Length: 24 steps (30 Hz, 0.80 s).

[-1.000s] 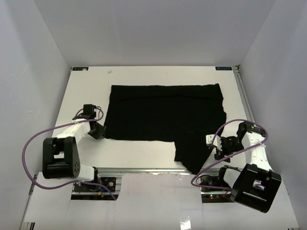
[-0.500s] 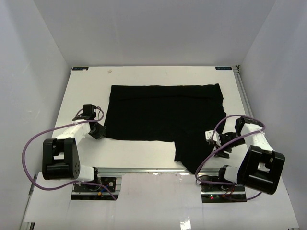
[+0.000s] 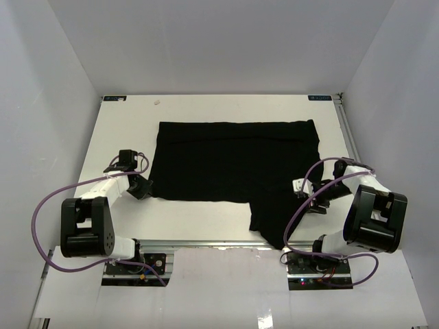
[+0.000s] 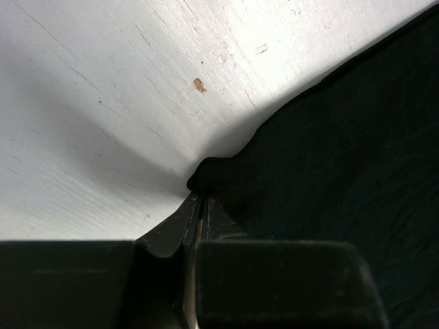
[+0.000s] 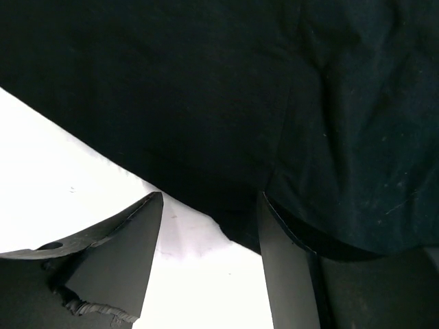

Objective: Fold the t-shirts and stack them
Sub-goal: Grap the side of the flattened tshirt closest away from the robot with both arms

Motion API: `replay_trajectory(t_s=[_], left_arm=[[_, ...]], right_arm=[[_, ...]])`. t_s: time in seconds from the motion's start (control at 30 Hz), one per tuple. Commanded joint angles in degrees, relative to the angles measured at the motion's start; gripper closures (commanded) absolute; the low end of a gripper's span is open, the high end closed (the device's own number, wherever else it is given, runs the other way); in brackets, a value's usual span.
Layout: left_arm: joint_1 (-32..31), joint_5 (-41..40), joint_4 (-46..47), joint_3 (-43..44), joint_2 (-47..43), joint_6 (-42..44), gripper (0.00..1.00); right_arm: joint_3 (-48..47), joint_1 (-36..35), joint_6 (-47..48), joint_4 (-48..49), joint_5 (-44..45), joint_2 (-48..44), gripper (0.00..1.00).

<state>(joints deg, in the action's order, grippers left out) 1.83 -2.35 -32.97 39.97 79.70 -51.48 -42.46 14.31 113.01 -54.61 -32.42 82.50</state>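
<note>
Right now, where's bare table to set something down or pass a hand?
Widest bare table: the near strip between the t-shirt's near hem and the front edge, from the left gripper to the shirt's near-right flap. Also the left margin and a thin far strip. Crowded: right side, where the open right gripper straddles the shirt's edge.

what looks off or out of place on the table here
The t-shirt isn't a neat rectangle: one flap juts from its near right corner, its tip seemingly past the table edge. A small brown speck marks the table near the left gripper.
</note>
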Motion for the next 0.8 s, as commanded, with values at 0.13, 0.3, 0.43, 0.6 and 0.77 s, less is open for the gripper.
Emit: replay_trajectory(t_s=[0.13,0.3,0.43,0.6,0.77], left_arm=[[0.11,0.94,-0.43,0.55,-0.16,0.42,0.92],[0.11,0.77,-0.78,0.90,-0.16,0.60,0.92],[0.11,0.77,-0.78,0.90,-0.25,0.42,0.92],[0.02,0.86,-0.87,0.73,-0.60,0.42,0.92],[0.02,0.85,-0.87,0.47,-0.95,0.33,0.92]], right_arm=[[2.11,-2.61,10.74,2.23,2.63,0.12,0.38],[3.17,-3.06,11.00,1.26,1.49,-1.64,0.38],[2.91,-3.06,11.00,0.47,0.17,-4.10,0.38],[2.64,-3.06,13.11,-2.51,-1.50,-6.29,0.38],[3.78,-3.06,14.87,-5.15,-0.62,-6.74,0.39]])
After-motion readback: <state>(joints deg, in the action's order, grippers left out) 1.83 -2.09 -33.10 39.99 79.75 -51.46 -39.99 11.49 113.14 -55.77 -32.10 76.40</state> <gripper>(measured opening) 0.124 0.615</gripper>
